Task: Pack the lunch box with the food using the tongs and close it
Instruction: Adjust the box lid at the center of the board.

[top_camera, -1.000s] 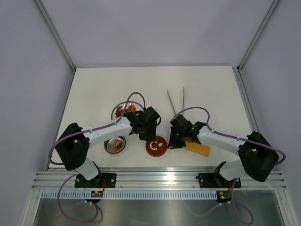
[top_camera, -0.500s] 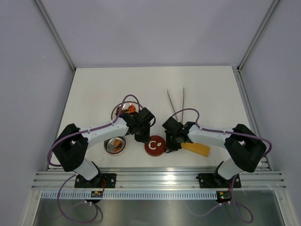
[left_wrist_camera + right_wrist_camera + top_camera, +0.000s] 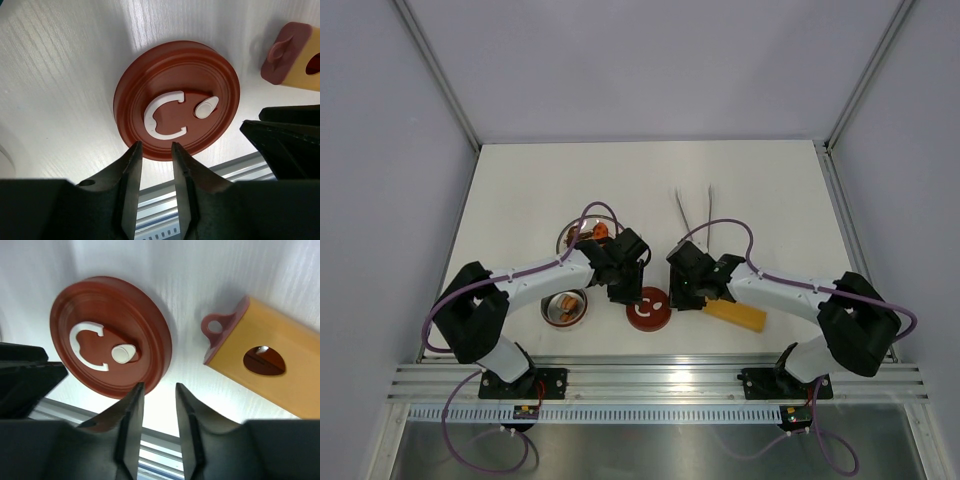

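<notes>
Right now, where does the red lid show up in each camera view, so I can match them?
Top view: the red lid lies flat, just below the middle of the picture.
Left wrist: the lid fills the centre, with its white curl mark facing up.
Right wrist: the lid sits in the upper left.
Shared landmark: the yellow bar, right of the lid in every view.
</notes>
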Controlling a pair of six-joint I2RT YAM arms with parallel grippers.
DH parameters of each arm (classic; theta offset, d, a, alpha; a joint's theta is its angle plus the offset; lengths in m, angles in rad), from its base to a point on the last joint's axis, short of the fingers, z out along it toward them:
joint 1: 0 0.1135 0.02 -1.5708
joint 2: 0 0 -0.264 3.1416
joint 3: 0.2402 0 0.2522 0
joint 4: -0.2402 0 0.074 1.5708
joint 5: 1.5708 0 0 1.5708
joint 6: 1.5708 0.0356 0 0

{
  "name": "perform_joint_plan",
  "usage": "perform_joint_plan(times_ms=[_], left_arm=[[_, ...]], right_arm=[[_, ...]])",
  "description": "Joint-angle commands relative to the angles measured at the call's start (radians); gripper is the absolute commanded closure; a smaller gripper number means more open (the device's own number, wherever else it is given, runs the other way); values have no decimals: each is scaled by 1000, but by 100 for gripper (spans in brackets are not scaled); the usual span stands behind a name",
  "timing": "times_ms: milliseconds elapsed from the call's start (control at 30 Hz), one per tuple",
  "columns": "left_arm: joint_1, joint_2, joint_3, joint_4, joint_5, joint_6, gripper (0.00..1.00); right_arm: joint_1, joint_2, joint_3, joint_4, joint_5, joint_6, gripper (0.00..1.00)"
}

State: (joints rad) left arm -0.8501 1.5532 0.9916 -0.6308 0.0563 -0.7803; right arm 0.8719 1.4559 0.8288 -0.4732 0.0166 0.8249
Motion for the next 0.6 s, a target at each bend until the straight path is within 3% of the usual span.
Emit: perform_joint_plan(times_ms=[0, 167, 567], left_arm=[[5, 2, 1, 42, 20, -4, 64], [5, 8, -7, 49, 33, -5, 60], [5, 44, -33, 98, 82, -13, 57]], right_arm=[[9, 27, 59, -10, 51, -1, 59], [9, 95, 81, 28, 39, -6, 55], [4, 144, 64, 76, 45, 3, 64]])
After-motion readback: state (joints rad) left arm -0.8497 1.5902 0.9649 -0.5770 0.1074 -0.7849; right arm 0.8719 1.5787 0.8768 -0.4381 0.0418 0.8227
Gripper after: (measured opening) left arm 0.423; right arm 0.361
